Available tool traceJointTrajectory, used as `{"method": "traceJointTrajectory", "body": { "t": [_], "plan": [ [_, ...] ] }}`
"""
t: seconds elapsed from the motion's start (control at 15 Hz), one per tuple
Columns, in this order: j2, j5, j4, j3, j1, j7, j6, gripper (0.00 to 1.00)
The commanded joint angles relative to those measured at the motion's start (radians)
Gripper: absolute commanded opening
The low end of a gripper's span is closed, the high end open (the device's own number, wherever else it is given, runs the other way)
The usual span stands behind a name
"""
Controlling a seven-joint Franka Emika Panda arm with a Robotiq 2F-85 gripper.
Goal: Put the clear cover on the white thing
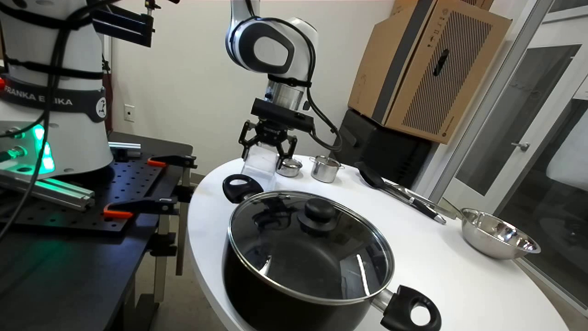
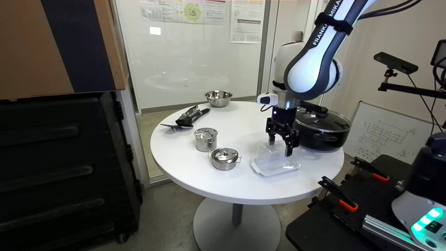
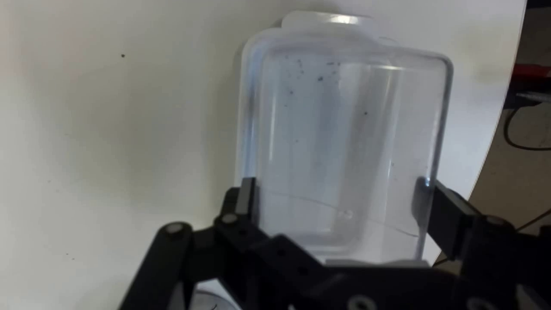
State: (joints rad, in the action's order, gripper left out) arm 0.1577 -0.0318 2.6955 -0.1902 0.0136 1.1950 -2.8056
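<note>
The gripper (image 3: 341,188) pinches the clear cover (image 3: 327,142) by two opposite sides. The cover is positioned over the whitish tray (image 2: 277,170), near the edge of the table surface (image 2: 230,184); cover-to-tray contact cannot be determined.

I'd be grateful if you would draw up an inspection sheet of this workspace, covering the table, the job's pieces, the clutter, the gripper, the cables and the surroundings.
Surface: round white table; small dark specks on it in the wrist view.
Job's things: clear cover over the white tray, outlines offset in the wrist view; whether they touch cannot be told.
Clutter: taller steel pot, shorter steel pot, black pot under its glass lid, kitchen utensils, steel bowl.
Gripper: gripper closed on the cover, a finger at each side.
Cables: black cables strapped along the robot arm; damage, nothing seen.
Surroundings: cardboard box above black cases; whiteboard with writing.
</note>
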Motion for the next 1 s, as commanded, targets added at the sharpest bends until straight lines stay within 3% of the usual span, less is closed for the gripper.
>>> {"method": "traceJointTrajectory", "body": {
  "t": [0.0, 0.93],
  "plan": [
    [0.001, -0.039, 0.013, 0.017, 0.016, -0.046, -0.035, 0.64],
    [0.032, -0.127, 0.002, 0.029, 0.026, -0.139, -0.05, 0.64]
  ]
}}
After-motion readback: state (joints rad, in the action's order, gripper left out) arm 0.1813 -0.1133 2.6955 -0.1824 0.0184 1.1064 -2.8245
